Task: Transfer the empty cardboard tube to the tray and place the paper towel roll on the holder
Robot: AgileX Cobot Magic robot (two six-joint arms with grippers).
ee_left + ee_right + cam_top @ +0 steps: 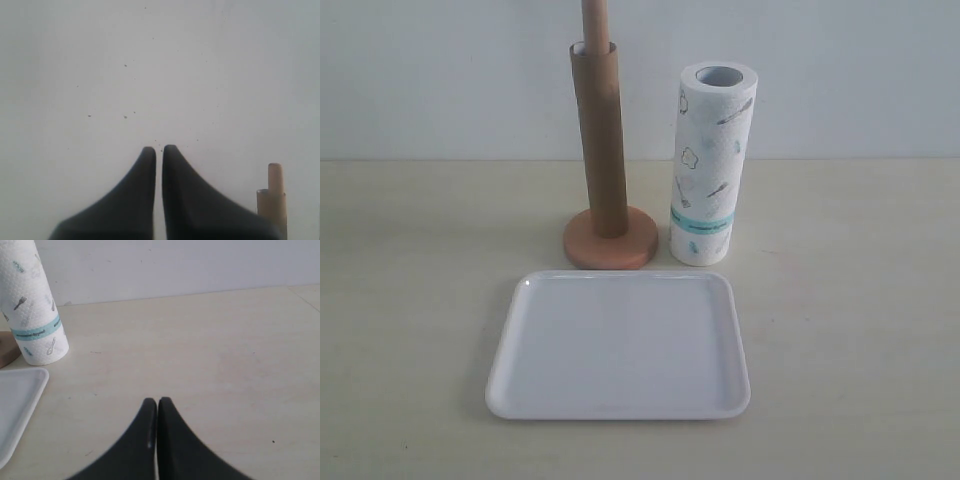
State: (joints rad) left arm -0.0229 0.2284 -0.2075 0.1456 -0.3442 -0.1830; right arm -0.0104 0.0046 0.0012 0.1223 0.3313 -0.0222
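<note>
Two jobs wait here, and as things lie neither is done. The empty cardboard tube point(599, 140) stands upright, sleeved over the pole point(595, 20) of the holder point(610, 250). Its lower end rests on the round wooden base, and the pole's tip pokes out of its top. Just beside it, on the right in the exterior view, the paper towel roll point(712, 165) stands on end on the table point(850, 300). It is close to the holder's base, though we cannot tell whether they touch. In front of both, the tray point(620, 408) lies flat with nothing in it.

Further out are our grippers, neither of which shows in the exterior view. The left gripper point(159, 148) has its jaws together, only a hairline slit between them, and nothing held. Its camera faces the pale wall point(150, 60), with the top of the tube and pole at the picture's edge. The right gripper point(157, 401) is likewise closed and empty, low over the table and well apart from the roll.

We judge that lifting the tube off is the step in hand, and that it has not begun. It calls for a gripper to open, close around the tube's upper part and draw it straight up until it clears the pole. The tube must stay in line with the pole so the holder does not tip, and then be laid in the tray. Only then is the pole free for the roll.
</note>
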